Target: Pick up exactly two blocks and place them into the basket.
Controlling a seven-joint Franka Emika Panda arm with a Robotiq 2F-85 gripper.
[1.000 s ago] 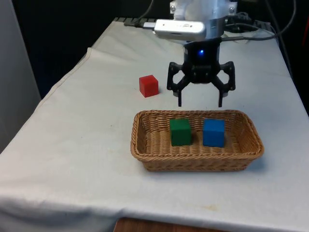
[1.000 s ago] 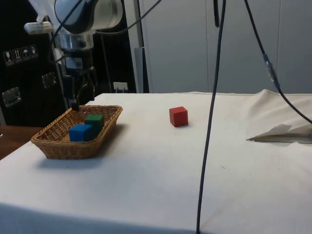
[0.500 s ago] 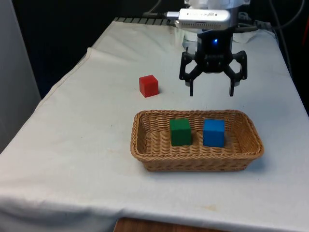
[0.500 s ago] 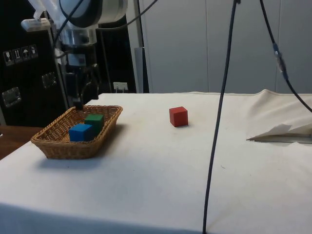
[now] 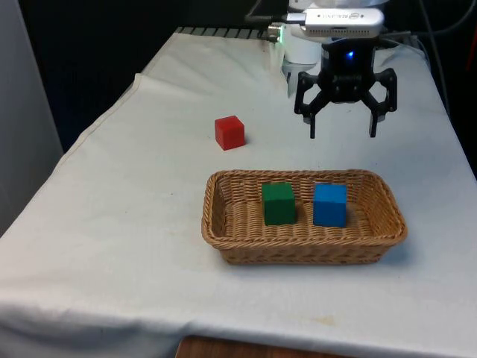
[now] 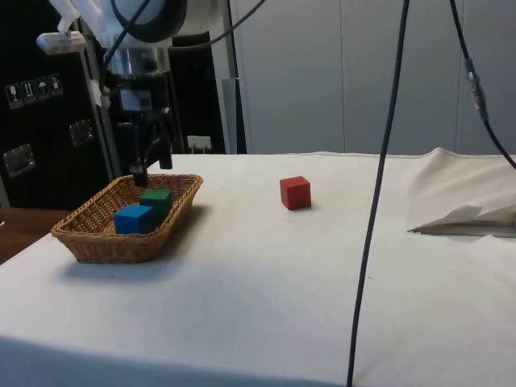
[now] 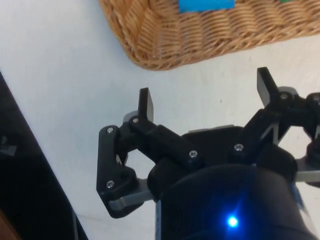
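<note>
A wicker basket (image 5: 223, 227) (image 6: 81, 234) (image 7: 165, 45) lies on the white cloth and holds a green block (image 5: 278, 203) (image 6: 156, 200) beside a blue block (image 5: 329, 204) (image 6: 132, 218) (image 7: 205, 4). A red block (image 5: 229, 132) (image 6: 295, 193) rests on the cloth, apart from the basket, toward the front view's left. My gripper (image 5: 342, 136) (image 6: 150, 169) (image 7: 206, 97) hangs open and empty in the air beyond the basket's far rim, above the cloth, toward the front view's right.
A black cable (image 6: 379, 185) hangs down across the side view. A fold of cloth (image 6: 463, 218) lies at that view's right edge. The table's edge (image 5: 97, 127) runs along the front view's left.
The open, empty gripper has risen and moved away from the basket, toward the far end and the front view's right. The blocks and basket have stayed put.
</note>
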